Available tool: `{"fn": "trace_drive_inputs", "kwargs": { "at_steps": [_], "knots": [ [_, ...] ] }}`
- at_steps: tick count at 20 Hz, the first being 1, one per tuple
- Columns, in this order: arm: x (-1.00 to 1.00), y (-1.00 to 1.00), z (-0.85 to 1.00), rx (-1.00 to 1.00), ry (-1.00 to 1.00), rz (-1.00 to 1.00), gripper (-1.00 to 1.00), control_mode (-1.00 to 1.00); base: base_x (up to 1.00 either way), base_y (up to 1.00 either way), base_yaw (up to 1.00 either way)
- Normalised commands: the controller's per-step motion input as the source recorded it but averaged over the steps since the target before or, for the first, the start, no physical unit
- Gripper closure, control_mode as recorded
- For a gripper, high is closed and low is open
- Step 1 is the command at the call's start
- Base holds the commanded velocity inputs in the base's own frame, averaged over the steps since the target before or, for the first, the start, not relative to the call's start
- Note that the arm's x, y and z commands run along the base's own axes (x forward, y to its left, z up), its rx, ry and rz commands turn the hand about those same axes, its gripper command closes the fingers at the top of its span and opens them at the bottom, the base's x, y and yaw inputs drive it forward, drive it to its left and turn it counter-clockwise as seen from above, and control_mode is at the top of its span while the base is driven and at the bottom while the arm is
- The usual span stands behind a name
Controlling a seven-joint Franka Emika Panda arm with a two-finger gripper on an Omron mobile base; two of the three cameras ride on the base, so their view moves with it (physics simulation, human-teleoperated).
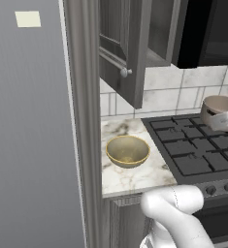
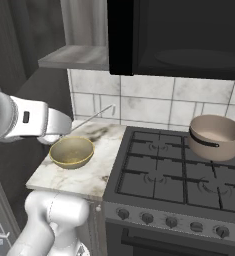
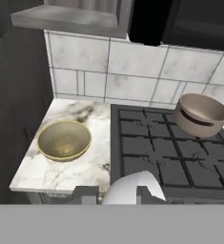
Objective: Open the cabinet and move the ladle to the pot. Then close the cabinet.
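Taupe pot [image 3: 201, 114] on stove [image 3: 170, 157], cabinet [image 1: 127, 53] door ajar, hand [image 3: 117, 194] clasping ladle [image 3: 130, 188].

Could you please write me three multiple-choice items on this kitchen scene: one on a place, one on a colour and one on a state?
1. Where does the pot stand?
A. On the marble counter
B. On the stove
C. Inside the wall cabinet

2. What colour is the bowl?
A. Golden yellow
B. Blue
C. Red

3. In what state is the cabinet door?
A. Shut flat
B. Swung open
C. Taken off

Answers:
1 B: the pot sits on the grates at the far right of the stove.
2 A: the bowl on the counter is golden yellow.
3 B: the cabinet door juts out from the wall, and its knob faces sideways.
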Motion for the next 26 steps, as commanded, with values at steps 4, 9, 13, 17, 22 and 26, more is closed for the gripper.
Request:
{"fn": "trace_drive_inputs", "kwargs": {
  "at_steps": [4, 9, 13, 17, 22, 26],
  "knots": [
    [0.0, -0.1, -0.17, 0.0, 0.02, 0.0, 1.0, -1.0, 0.0, 0.0, 0.0],
    [-0.2, -0.07, -0.05, 0.0, 0.0, 0.0, 1.0, 1.0, -0.6, -0.22, -0.01],
    [0.0, 0.0, 0.0, 0.0, 0.0, 0.0, 1.0, 1.0, -0.88, -0.54, -0.04],
    [0.0, 0.0, 0.0, 0.0, 0.0, 0.0, 1.0, 1.0, -0.19, -0.82, -0.04],
    [0.0, 0.0, 0.0, 0.0, 0.0, 0.0, 1.0, 1.0, 0.13, -0.9, -0.02],
    [0.0, 0.0, 0.0, 0.0, 0.0, 0.0, 1.0, 1.0, 0.39, -0.72, 0.0]
  ]
}}
